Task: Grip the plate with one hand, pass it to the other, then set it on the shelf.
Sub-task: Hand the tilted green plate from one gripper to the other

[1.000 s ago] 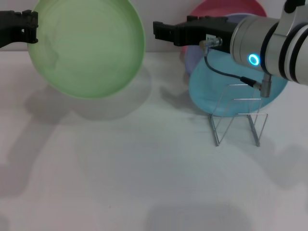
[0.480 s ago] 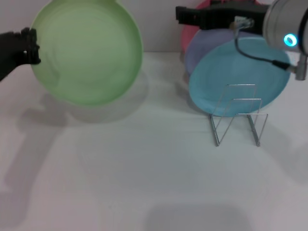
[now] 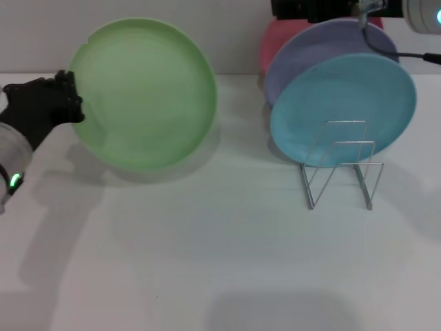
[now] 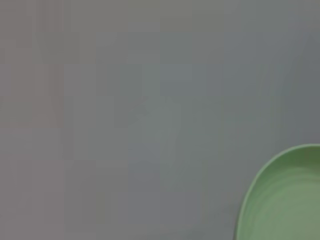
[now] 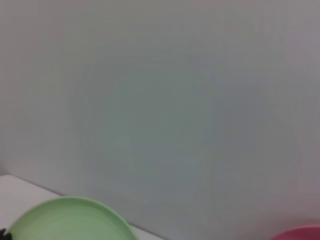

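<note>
Plate (image 3: 145, 93) has dropped lower and shifted right; right gripper (image 3: 313, 8) has pulled up to the top edge (fingers: cannot tell). Left gripper (image 3: 65, 100) is clamped on the plate's left rim, holding it upright above the table (image 3: 220, 262), well left of the rack (image 3: 341, 165).

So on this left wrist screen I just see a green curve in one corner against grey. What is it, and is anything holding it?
Observer: That is the green plate, held upright. The left gripper pinches its rim with black fingers, on the robot's left side.
Operator: Where is it meant to go?
Observer: A wire rack stands on the table to the robot's right. A sky-blue plate stands at it, with a lavender plate behind.
Operator: And the other arm?
Observer: The right gripper is at the head view's top edge, above those plates and well apart from the green one.
</note>
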You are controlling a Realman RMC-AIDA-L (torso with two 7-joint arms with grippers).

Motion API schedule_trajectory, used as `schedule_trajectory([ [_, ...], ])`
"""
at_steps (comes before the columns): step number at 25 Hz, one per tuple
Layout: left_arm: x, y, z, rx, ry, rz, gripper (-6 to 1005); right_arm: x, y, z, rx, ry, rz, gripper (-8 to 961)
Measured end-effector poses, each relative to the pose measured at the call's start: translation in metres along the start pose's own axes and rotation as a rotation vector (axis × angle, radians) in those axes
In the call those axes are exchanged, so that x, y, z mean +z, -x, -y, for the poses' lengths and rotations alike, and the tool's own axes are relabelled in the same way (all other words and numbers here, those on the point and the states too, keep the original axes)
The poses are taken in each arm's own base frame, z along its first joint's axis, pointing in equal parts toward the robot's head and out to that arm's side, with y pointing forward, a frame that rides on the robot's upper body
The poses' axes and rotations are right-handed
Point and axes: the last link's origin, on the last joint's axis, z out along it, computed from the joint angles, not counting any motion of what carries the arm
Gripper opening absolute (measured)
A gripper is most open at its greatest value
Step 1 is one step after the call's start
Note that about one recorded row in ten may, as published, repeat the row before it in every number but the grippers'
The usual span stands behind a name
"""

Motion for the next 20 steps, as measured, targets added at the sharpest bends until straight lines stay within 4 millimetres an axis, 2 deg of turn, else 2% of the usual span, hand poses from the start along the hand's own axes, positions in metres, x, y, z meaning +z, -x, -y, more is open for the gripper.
schedule_trajectory([
  [15, 0.007, 0.003, -0.02, 0.022, 0.072, 0.034, 55, -0.011, 0.006, 0.018, -0.011, -0.055, 0.014, 819],
  [20, 0.006, 0.005, -0.019, 0.012, 0.071, 0.04, 58, -0.004, 0.001, 0.016, -0.016, -0.042, -0.02, 819],
])
